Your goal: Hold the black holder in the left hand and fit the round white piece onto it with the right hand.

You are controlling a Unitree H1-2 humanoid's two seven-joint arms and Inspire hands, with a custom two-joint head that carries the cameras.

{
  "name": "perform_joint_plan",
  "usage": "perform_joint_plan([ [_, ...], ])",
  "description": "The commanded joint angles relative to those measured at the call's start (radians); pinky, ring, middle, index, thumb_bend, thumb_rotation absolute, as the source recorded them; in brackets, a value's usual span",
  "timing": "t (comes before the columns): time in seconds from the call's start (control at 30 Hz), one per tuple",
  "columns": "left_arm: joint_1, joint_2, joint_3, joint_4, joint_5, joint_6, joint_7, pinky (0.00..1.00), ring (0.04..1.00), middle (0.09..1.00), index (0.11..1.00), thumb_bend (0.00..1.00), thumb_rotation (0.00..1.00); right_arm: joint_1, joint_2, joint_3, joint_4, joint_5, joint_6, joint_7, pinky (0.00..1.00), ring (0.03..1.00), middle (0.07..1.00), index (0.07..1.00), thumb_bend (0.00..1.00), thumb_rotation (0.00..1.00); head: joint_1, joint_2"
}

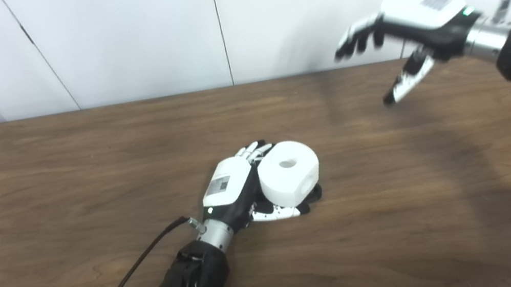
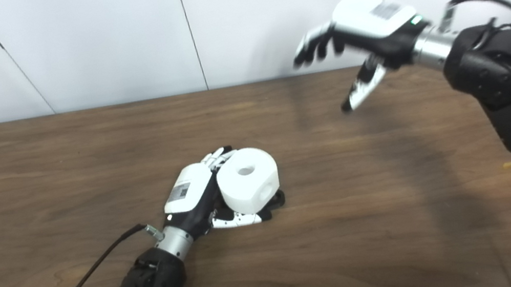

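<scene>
Currently you've got: left hand (image 1: 234, 188) low on the counter (image 1: 62, 196), fingers (image 1: 280, 212) grasping the black holder (image 1: 314, 193) | round white piece (image 1: 289, 171) seated on it | right hand (image 1: 403, 30) raised well apart, fingers released, empty.

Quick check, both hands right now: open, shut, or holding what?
Left hand: shut on the black holder, low at the table.
Right hand: open, empty, raised above the table.

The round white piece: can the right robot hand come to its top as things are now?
Probably yes. The right robot hand is open and raised; nothing lies between. The left robot hand holds the black holder under the round white piece.
</scene>
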Motion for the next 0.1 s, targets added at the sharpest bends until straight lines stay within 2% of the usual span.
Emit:
perform_joint_plan([
  [0.0, 0.086, 0.012, -0.044, 0.096, 0.014, 0.019, -0.062, 0.95, 0.946, 0.876, 0.484, 0.52, 0.06, -0.016, 0.031, -0.051, -0.028, 0.051, 0.062, -0.068, 0.51, 0.601, 0.652, 0.649, 0.74, 0.0, 0.001, 0.001],
  [0.07, 0.088, 0.013, -0.04, 0.096, 0.009, 0.018, -0.062, 0.95, 0.944, 0.875, 0.483, 0.52, 0.05, 0.006, 0.071, -0.09, -0.042, 0.082, 0.114, -0.108, 0.46, 0.567, 0.639, 0.63, 0.73, 0.0, 0.002, -0.001],
])
